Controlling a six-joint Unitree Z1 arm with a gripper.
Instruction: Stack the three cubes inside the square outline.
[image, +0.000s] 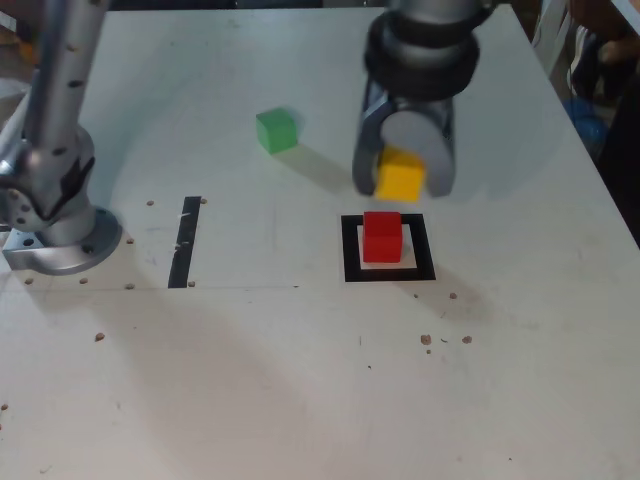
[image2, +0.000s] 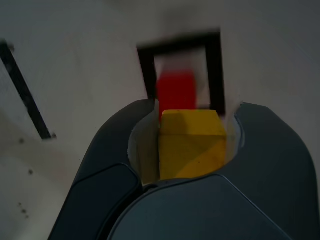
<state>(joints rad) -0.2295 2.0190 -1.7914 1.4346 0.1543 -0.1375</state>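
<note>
While I scan both feeds for brands, labels or writing, I can read none on the cubes, the arm or the table (image: 300, 380).

Gripper: my gripper (image: 402, 178) hangs above the table, clamped on the yellow cube (image: 400, 178); the wrist view shows that cube (image2: 191, 145) seated between the two dark jaws, pressed on both sides.

Yellow cube: off the table, blurred in the exterior view, just behind the square outline (image: 349, 250) and a little toward the exterior view's right of its middle.

Red cube: the red cube (image: 381, 237) sits on the white centre of the square outline, upright. In the wrist view I see it (image2: 176, 90) just past the yellow cube, inside the black frame (image2: 215, 65).

Green cube: the green cube (image: 276, 130) rests on the table well apart from the outline, toward the exterior view's left of the gripper and further back.

Tape strip: a straight black tape strip (image: 185, 242) lies toward the exterior view's left of the outline, near the arm's base (image: 60, 240).

Table: white, with small brown specks scattered over it.
</note>
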